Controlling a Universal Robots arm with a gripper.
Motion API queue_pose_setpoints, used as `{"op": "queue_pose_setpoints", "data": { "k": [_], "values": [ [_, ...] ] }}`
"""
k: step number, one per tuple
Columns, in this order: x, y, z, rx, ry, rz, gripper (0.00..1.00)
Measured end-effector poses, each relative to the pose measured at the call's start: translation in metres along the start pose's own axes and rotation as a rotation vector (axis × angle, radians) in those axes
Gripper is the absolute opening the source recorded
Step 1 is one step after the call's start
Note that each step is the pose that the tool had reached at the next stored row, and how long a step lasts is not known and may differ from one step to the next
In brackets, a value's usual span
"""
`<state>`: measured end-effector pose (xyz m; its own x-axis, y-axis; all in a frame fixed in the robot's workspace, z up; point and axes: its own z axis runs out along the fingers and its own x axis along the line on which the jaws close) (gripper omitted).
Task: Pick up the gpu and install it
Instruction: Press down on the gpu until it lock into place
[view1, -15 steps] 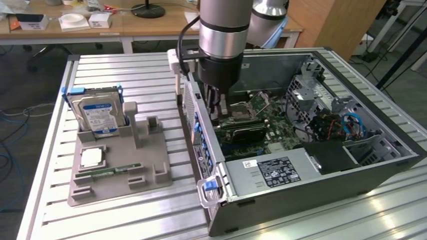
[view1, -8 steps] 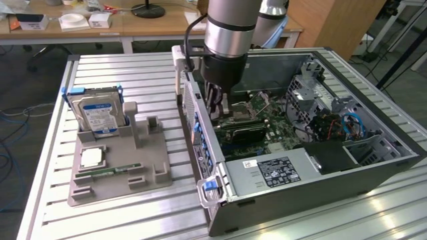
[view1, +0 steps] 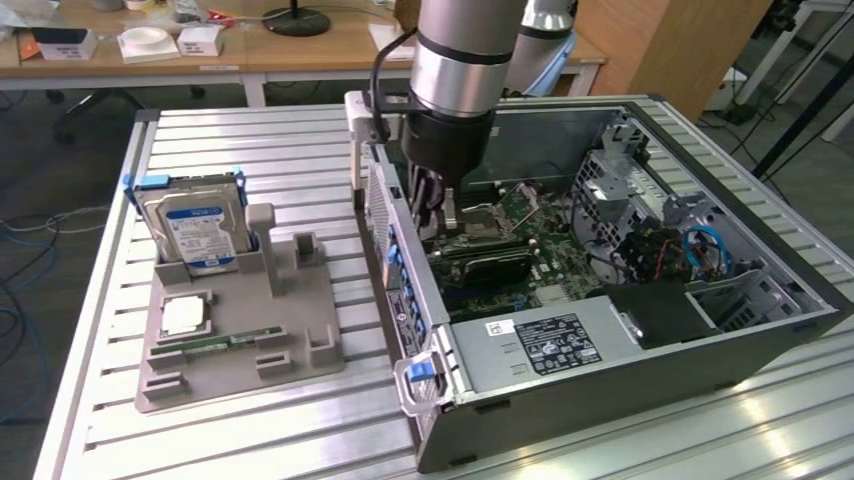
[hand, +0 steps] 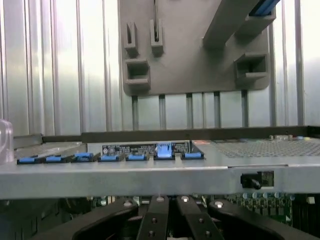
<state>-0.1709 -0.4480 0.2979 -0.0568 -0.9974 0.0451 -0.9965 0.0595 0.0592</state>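
Your tool (view1: 438, 208) is down inside the open computer case (view1: 747, 350).
Its fingers are squeezed together. No words on the blue-and-white hard drive (view1: 198, 232) label at 9 o'clock can be read.

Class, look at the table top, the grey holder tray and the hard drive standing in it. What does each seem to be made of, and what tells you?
Table top: probably aluminium, ribbed slats with a bright brushed sheen. Holder tray: likely moulded or printed plastic, a matte uniform grey with blocky slots. Hard drive: silver metal casing under a glossy blue-white label, in a blue frame that looks like plastic.
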Motion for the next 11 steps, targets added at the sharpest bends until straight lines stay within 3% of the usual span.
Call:
{"op": "queue_pose_setpoints", "data": {
  "k": [1,4,11],
  "values": [
    [0.0,-0.0012,-0.0011,-0.0065,-0.0012,0.0,0.11],
    [-0.001,-0.0131,-0.0061,-0.0088,-0.0007,0.0,0.11],
    [0.0,-0.0108,-0.0058,-0.0095,-0.0024,0.019,0.11]
  ]
}}
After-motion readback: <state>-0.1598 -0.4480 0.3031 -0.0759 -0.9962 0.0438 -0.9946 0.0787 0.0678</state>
